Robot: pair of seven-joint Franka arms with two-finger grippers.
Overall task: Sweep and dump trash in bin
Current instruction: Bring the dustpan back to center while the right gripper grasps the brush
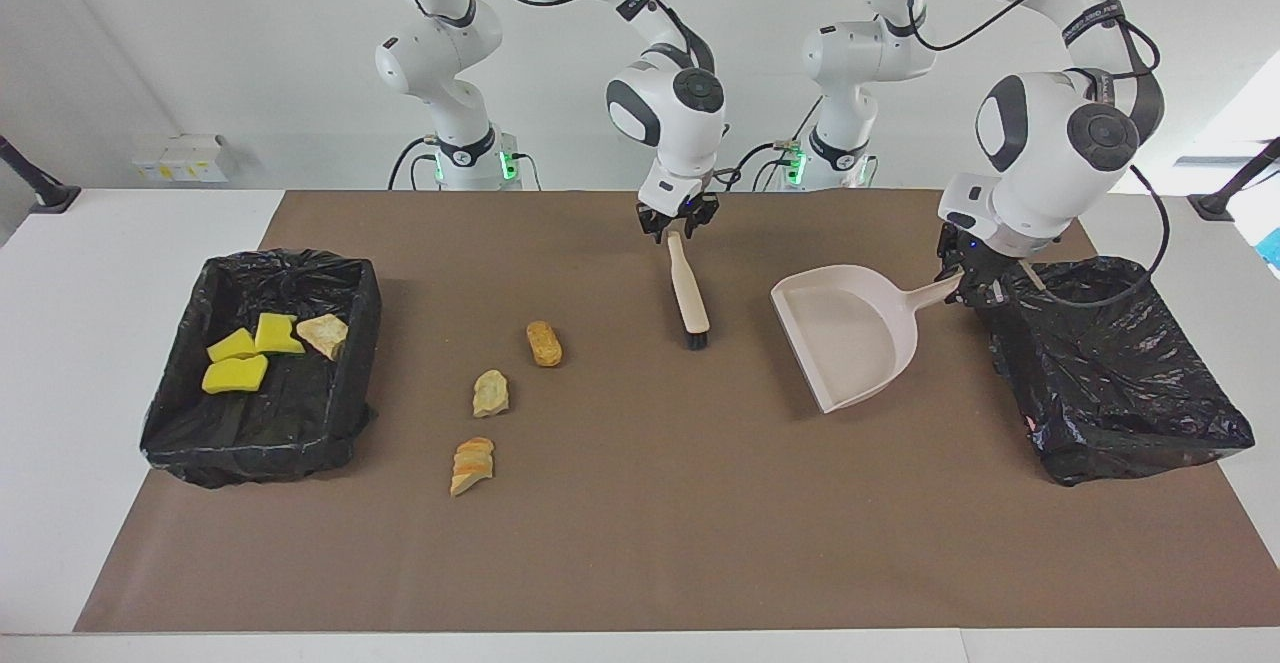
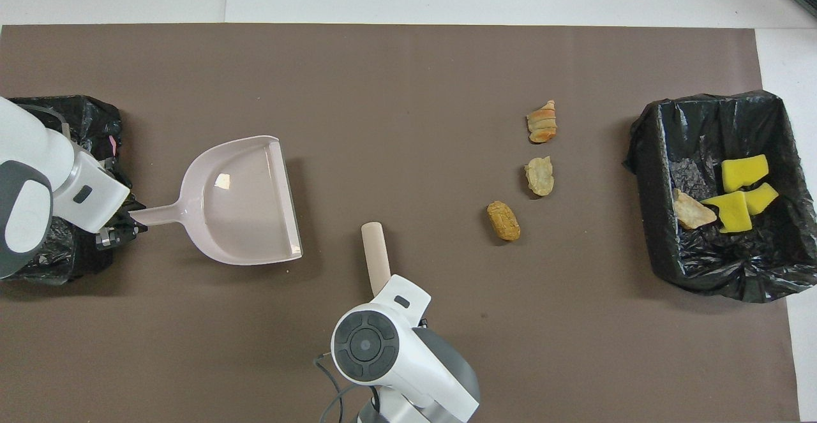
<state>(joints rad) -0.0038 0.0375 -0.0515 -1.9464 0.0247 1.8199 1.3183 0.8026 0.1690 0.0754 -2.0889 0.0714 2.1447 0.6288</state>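
Observation:
Three tan-orange bread-like lumps of trash lie on the brown mat, seen from overhead at trash. The beige brush lies flat, bristles pointing away from the robots. My right gripper is low at the handle end nearest the robots, around it. In the overhead view the wrist hides that gripper above the brush. My left gripper is shut on the handle of the beige dustpan, over the edge of the black-lined bin.
A second black-lined bin at the right arm's end of the table holds yellow sponge chunks and one tan lump. The brown mat covers most of the white table.

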